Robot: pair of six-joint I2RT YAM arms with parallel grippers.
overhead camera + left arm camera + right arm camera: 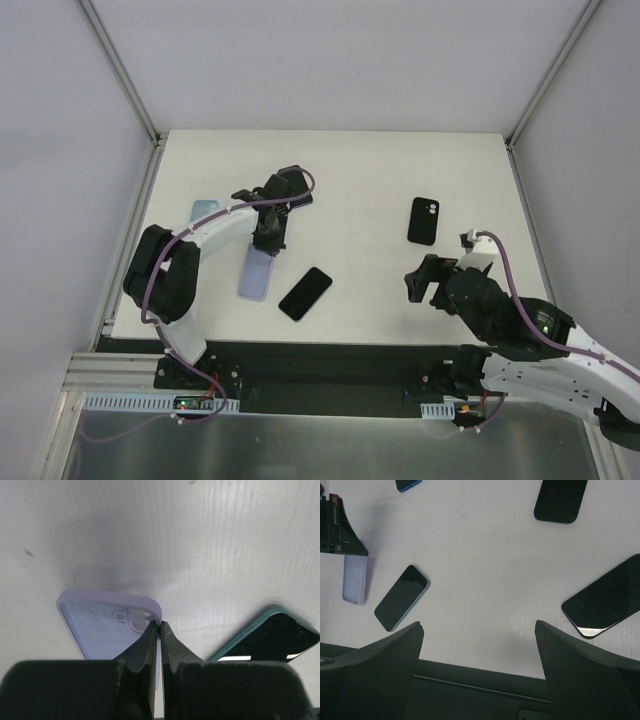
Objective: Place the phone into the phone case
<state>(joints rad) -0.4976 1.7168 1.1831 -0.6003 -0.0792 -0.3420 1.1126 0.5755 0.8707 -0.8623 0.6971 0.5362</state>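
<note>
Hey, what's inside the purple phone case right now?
No phone is visible. The lilac case lies open side up, showing bare lining and its camera cutout. The left gripper, pinching the side wall, covers part of the case. The phone lies beside it on the table.

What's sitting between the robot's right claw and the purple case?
The teal-edged phone lies between the right gripper and the purple case; the top view shows it.

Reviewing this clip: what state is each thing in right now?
lilac case: open side up, empty.
left gripper: fingers shut on the case's side wall.
right gripper: fingers open, empty.
teal phone: screen up, dark, lying beside the case.
black phone: lying flat, untouched.
</note>
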